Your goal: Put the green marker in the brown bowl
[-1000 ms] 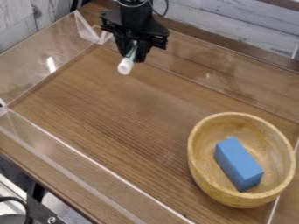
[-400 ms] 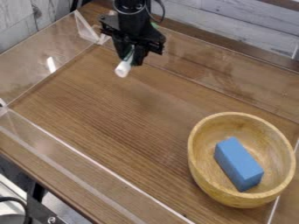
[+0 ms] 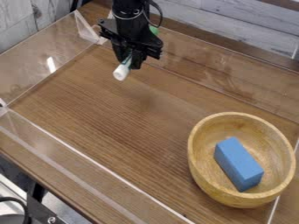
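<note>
The black arm leans down over the far left of the wooden table, its gripper (image 3: 124, 63) pointing downward, jaws pinching the green marker (image 3: 121, 69), white end low. Bare tabletop (image 3: 128, 131) stretches from there to the brown bowl (image 3: 202, 150), near right, holding a blue rectangular block (image 3: 239, 164).
</note>
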Tool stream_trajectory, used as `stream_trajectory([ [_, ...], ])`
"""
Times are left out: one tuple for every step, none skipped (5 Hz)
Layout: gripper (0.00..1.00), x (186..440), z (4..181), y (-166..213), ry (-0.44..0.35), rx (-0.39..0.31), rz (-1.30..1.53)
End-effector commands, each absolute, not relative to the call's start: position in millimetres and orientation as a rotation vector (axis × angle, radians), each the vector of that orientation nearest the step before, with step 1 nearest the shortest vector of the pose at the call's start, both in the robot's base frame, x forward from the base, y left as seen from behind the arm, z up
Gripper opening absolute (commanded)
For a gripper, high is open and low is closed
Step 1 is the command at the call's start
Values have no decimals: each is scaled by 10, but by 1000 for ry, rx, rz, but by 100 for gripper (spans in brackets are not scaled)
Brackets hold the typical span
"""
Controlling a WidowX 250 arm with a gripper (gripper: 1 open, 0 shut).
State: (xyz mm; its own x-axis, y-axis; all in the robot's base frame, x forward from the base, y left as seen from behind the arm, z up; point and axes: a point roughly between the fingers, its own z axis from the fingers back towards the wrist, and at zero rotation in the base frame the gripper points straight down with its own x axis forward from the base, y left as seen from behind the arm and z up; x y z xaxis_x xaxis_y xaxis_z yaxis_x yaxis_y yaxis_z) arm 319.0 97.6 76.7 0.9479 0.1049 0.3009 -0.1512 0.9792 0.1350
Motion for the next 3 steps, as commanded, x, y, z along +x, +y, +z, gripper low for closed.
stream_trajectory([
  [0, 3200, 959, 966, -363, 168, 135],
  [0, 3162, 1012, 893, -381, 166, 128],
  [0, 3122, 1058, 819, -399, 164, 121],
])
